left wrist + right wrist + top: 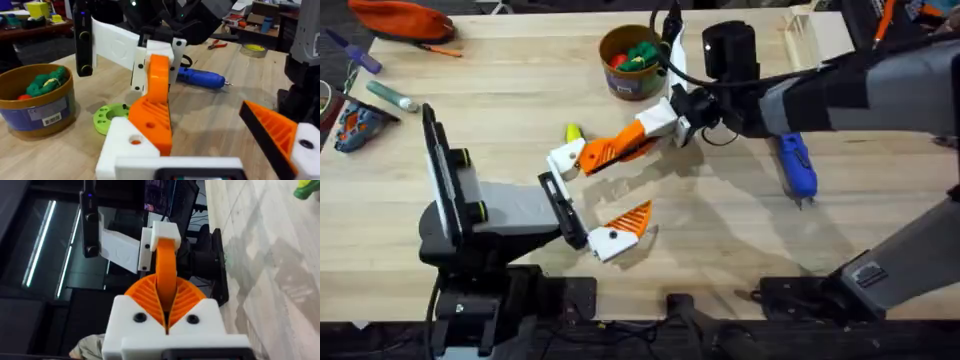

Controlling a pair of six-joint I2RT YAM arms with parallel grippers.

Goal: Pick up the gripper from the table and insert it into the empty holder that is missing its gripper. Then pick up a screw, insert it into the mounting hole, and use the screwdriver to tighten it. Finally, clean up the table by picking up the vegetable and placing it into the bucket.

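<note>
Up close, the right gripper (655, 128) had its ribbed orange pads pinched shut on the gripper (610, 147), a smooth orange wedge pressed against the holder (566, 160), a white rectangular block. That block was one jaw of the left gripper (588, 198), whose fingers stood wide apart, holding nothing. The yellow oval vegetable (573, 132) lay just behind. The blue pen-shaped screwdriver (796, 166) rested on the pale wooden table (720, 230). The round ochre bucket (629, 60) held red and green pieces.
</note>
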